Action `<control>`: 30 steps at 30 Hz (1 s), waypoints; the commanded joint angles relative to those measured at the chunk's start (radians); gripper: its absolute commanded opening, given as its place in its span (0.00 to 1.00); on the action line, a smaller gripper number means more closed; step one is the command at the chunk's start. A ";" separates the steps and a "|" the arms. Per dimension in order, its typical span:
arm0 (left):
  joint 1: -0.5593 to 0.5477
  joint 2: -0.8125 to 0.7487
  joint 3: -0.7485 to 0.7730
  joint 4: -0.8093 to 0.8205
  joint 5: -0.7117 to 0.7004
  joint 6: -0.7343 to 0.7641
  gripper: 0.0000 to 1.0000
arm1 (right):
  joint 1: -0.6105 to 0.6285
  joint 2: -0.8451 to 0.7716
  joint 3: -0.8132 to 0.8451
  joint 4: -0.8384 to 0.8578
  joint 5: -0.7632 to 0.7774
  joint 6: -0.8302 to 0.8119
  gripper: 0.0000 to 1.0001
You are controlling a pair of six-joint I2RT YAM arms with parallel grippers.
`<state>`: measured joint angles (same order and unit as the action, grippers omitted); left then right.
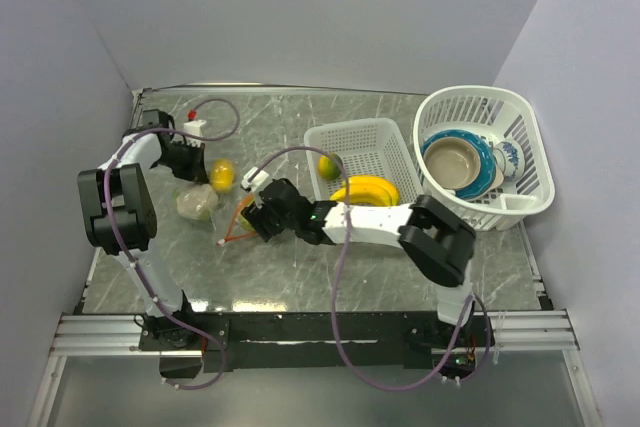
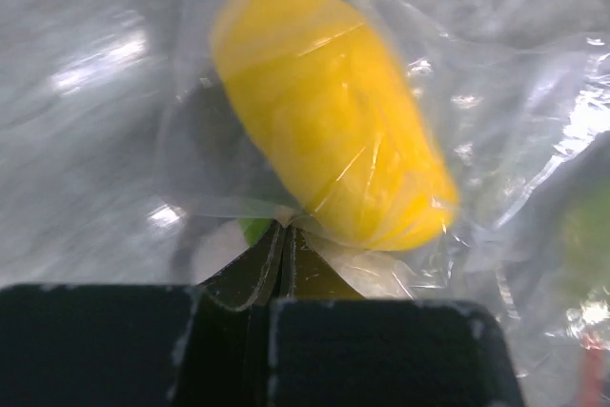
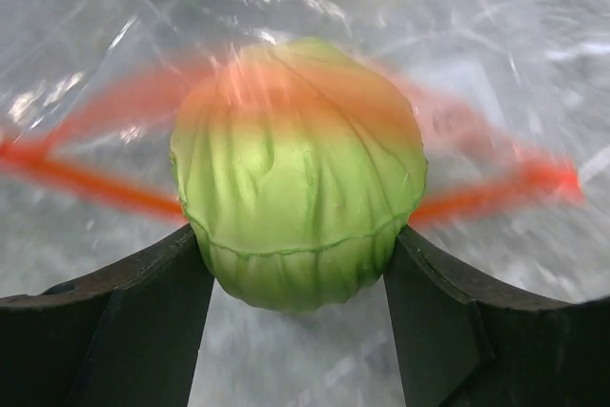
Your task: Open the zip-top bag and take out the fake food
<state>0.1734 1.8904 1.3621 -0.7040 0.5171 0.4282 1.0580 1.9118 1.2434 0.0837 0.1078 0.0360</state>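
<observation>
**Progress.** The clear, floppy plastic zip-top bag (image 1: 232, 225) lies on the table left of centre in the top view. In the right wrist view its orange-red zip strip (image 3: 86, 183) spreads into a loop, so you may take the mouth as open. A yellow toy banana bunch (image 1: 365, 190) and a small round yellowish fruit (image 1: 328, 165) already lie in the white rectangular slotted basket (image 1: 375, 137). Under the film remains a yellow oval fruit (image 2: 329, 121). A pale cauliflower-like lump (image 1: 197, 202) appears to be inside too. I judge the job roughly half done.

**Jaws.** Your right gripper (image 3: 297, 235) has a green leafy ball (image 3: 297, 169) between its jaws at the bag mouth, with both fingers touching its sides. Your left gripper (image 2: 283, 235) is pinched fully together on a fold of bag film beside the yellow fruit.
</observation>
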 commanded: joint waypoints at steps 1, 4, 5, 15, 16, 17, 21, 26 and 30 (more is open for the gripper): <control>0.047 0.030 0.029 -0.022 -0.169 -0.026 0.01 | 0.002 -0.198 -0.061 0.059 0.061 0.015 0.64; 0.048 0.015 0.032 -0.022 -0.178 -0.020 0.01 | 0.005 -0.270 -0.108 0.059 0.116 0.013 0.65; 0.049 0.007 0.031 -0.025 -0.181 -0.020 0.01 | 0.002 -0.290 -0.125 0.067 0.140 0.010 0.65; 0.032 -0.069 0.152 -0.210 0.003 -0.042 0.02 | -0.279 -0.445 -0.260 0.084 0.446 0.186 0.61; 0.023 -0.077 0.179 -0.248 0.020 -0.045 0.03 | -0.300 -0.433 -0.256 0.073 0.466 0.197 0.61; 0.018 -0.091 0.190 -0.265 0.038 -0.054 0.04 | -0.331 -0.425 -0.249 0.059 0.486 0.211 0.60; -0.012 -0.135 0.216 -0.307 0.083 -0.081 0.01 | -0.375 -0.344 -0.179 -0.079 0.596 0.326 0.60; -0.067 -0.200 0.253 -0.337 0.087 -0.114 0.01 | -0.386 -0.267 -0.107 -0.202 0.638 0.413 0.95; -0.109 -0.223 0.311 -0.376 0.098 -0.132 0.01 | -0.377 -0.293 -0.110 -0.171 0.629 0.400 1.00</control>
<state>0.0944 1.7302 1.5959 -1.0283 0.5671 0.3328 0.6754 1.6581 1.0889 -0.0910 0.6727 0.3901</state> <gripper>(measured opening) 0.018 0.996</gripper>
